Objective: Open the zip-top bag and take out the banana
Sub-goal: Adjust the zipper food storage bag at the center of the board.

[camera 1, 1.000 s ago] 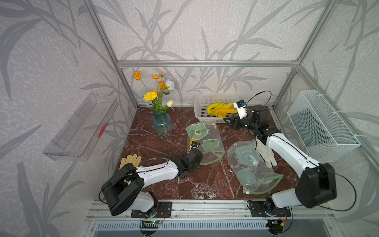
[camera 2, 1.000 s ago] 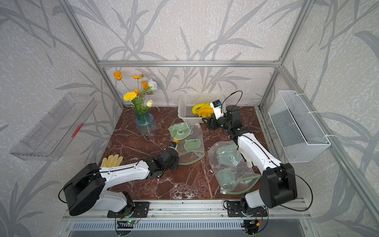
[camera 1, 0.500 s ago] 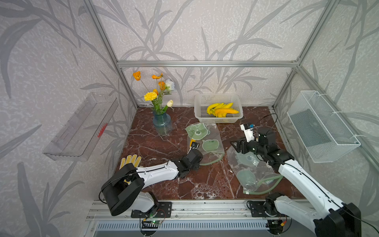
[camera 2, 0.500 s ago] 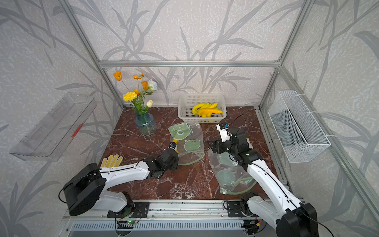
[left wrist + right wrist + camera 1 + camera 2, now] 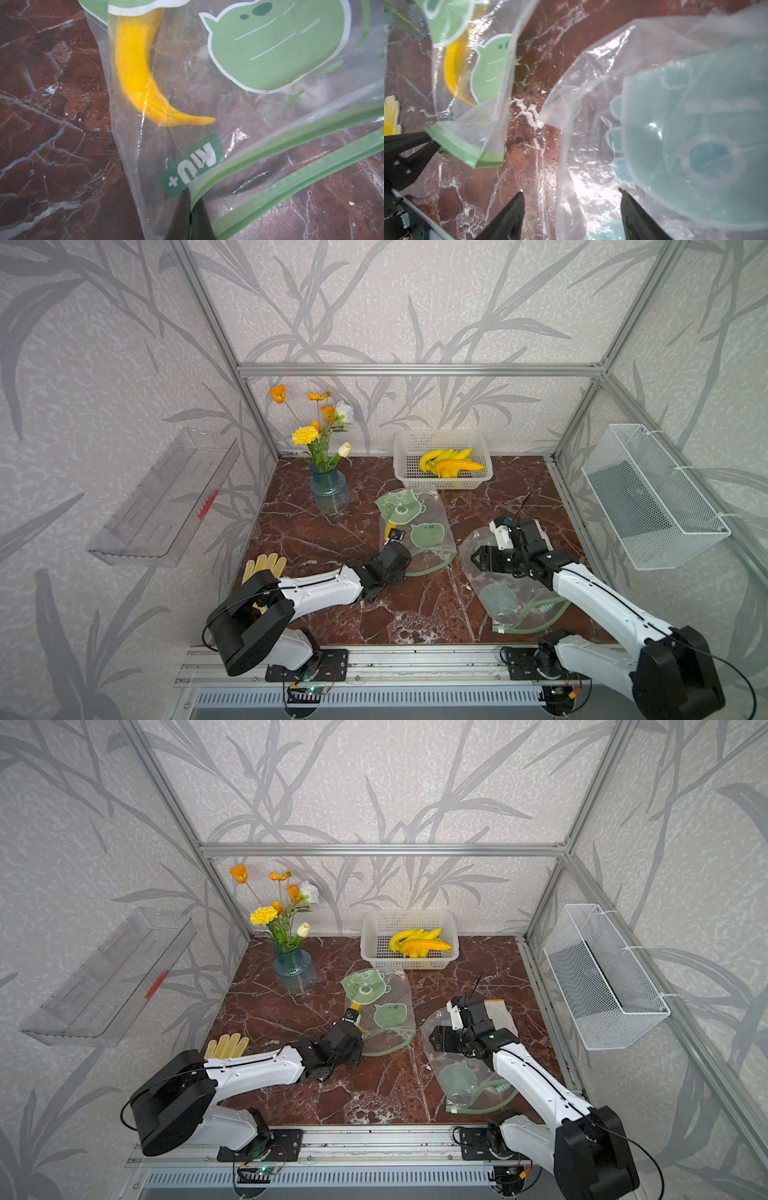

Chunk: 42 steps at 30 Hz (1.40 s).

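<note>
Bag [image 5: 424, 535]: mid-surface [image 5: 316, 539], zip mouth toward the front edge. Its two green strips look parted.
Banana [image 5: 135, 68]: inside, along the bag's side nearer the left edge, thin tip toward the mouth.
Left pincer [image 5: 190, 197]: clamped on the zip corner, holding it just off the surface.
Right pincer [image 5: 571, 192]: jaws wide, empty, over a second bag [image 5: 503, 597] near the right edge.
Handling: the film looks thin, floppy and slick, so it's best pinched at the stiffer zip strip. The banana is likely light and smooth; grip its thick middle, across the curve.
</note>
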### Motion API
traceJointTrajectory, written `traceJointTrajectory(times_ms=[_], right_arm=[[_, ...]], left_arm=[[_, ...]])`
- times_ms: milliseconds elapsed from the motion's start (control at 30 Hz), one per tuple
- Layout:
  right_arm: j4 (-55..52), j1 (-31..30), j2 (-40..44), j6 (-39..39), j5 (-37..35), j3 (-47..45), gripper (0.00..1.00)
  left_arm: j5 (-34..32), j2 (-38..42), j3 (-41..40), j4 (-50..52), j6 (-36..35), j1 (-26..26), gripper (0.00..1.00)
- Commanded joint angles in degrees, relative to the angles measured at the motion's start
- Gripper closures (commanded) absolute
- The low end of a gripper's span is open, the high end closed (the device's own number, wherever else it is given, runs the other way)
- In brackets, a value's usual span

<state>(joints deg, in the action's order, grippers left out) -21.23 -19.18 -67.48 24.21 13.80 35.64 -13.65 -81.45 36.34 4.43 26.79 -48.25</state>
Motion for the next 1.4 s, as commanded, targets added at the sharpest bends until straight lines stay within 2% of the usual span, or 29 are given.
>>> traceJointTrajectory(times_ms=[0, 300, 433, 567, 767, 1033, 1200, 1367], right_arm=[[4.8, 0.2, -4.9, 1.6, -3.3, 0.7, 0.28], [14.2, 2.9, -24.3, -2.6, -1.6, 7.5, 0.29], [14.3, 3.4, -28.8, -5.2, -2.2, 11.3, 0.29], [12.3, 3.9, -29.3, -8.4, -1.9, 15.1, 0.29], [11.0, 3.9, -22.6, -12.3, -1.3, 15.6, 0.29], [13.7, 1.3, 0.0, -12.5, 2.8, 6.5, 0.27], [11.0, -4.6, 9.7, -13.0, 1.4, 2.4, 0.28], [17.5, -17.2, 17.9, -14.5, -3.1, -5.8, 0.3]], left_arm=[[0.5, -0.4, 0.0, -0.4, 0.2, 0.2, 0.98], [0.4, -1.6, 1.3, -0.8, -0.9, 0.3, 0.98], [0.5, -2.2, 1.4, -1.0, -0.7, 0.2, 0.98], [-0.4, -2.0, 1.4, -0.8, -0.6, 0.2, 0.98], [-1.8, 0.0, 1.4, -0.1, -0.5, 0.2, 0.98], [-0.8, 1.1, 2.3, 0.8, -1.0, 0.2, 0.98], [-1.4, 2.3, 2.2, 0.7, -0.7, 0.2, 0.98], [-1.1, 2.8, 2.5, 0.7, -0.6, 0.3, 0.97]])
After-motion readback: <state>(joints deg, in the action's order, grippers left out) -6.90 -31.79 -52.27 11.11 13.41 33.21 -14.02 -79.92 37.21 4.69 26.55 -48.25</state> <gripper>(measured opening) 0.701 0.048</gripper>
